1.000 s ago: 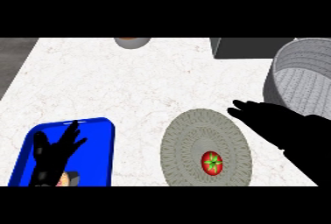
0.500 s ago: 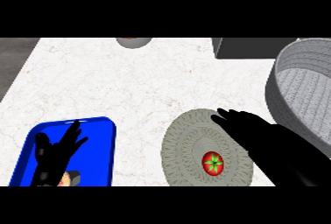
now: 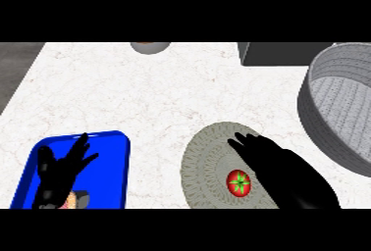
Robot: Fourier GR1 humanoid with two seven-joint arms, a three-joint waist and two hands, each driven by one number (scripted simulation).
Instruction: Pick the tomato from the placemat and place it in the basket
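At seven o'clock the left hand (image 3: 62,169) rests over a blue tray (image 3: 116,162), fingers spread and pointing toward one o'clock, holding nothing. At five o'clock lies the round grey placemat (image 3: 206,157) on the white bench (image 3: 145,98). The tomato (image 3: 239,182) sits on its lower right part, green star-shaped calyx facing up; being round, it shows no long axis. The right hand (image 3: 272,162) hovers just beside the tomato, fingers straight and apart, pointing toward eleven o'clock. At three o'clock stands the grey basket (image 3: 315,122), well apart from the tomato.
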